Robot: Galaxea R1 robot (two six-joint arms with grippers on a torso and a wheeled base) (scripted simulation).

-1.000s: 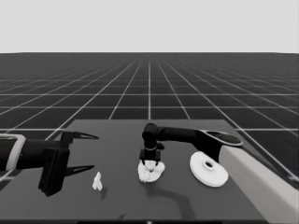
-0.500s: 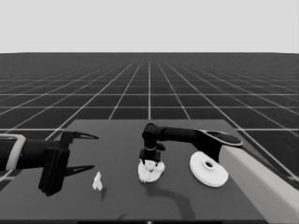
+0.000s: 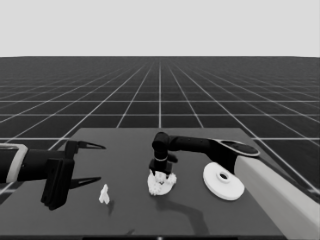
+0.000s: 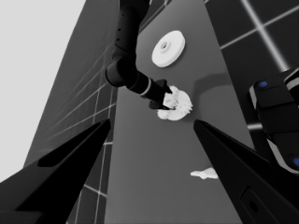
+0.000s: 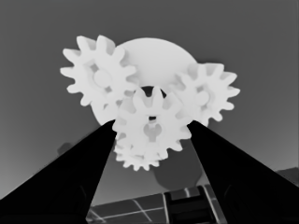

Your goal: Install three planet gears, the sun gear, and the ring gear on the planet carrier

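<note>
Lit evenly and rather dimly from above, with a flat pale band across the top of the head view. On the dark bench [image 3: 125, 215], a long soft shadow at lower centre beneath the right arm [image 3: 200, 145], and a smaller one just right of the thin white piece [image 3: 104, 194]. Glaring white on the larger round part [image 3: 223, 181], almost without shading. In the right wrist view, middle gear [image 5: 152, 116] bright between the matte black wedges of the right gripper [image 5: 152, 125], with a round shadow below.

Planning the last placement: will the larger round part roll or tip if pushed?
Probably neither: the larger round part lies flat on the table, wide and low. It likely slides, staying rigid. Its thick rim may offer the right gripper a hold.
</note>
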